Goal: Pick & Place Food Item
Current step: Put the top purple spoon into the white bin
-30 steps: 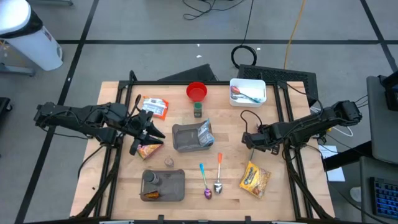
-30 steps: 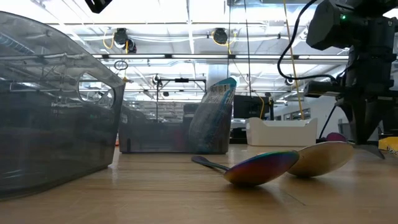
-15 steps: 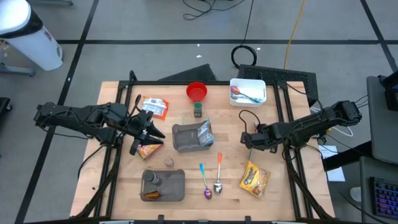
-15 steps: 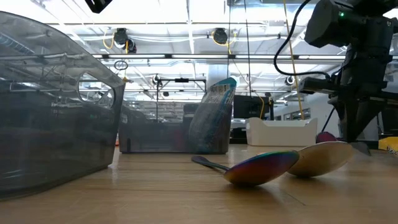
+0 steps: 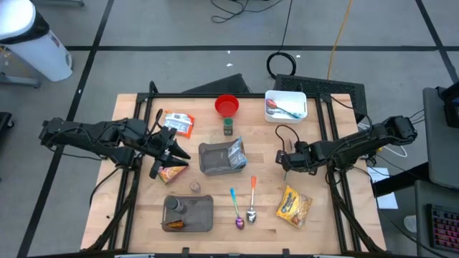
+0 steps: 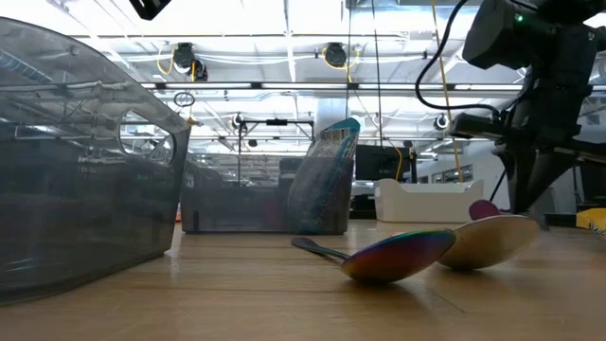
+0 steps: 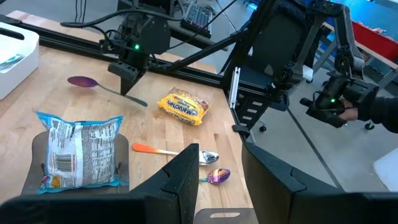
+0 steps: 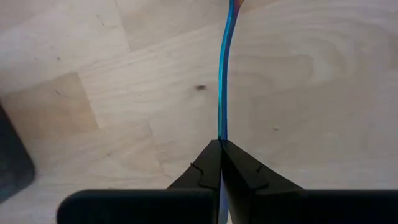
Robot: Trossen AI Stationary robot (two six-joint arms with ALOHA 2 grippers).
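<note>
Found right end effector [image 5: 287, 161] pinched shut on purple spoon's [image 7: 84, 81] thin handle, left end effector [image 5: 172, 152] parted near orange packet [image 5: 173, 173], yellow noodle packet [image 5: 295, 206] untouched on desk [image 5: 143, 208]; expect bowl-heavy spoon to swivel or slip.

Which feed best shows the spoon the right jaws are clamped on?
The left wrist view: it shows the whole purple-bowled spoon held by the right gripper above the table. The right wrist view shows only its thin blue handle running out from the shut jaws. The low view shows just the bowl; the high view barely resolves it.
</note>
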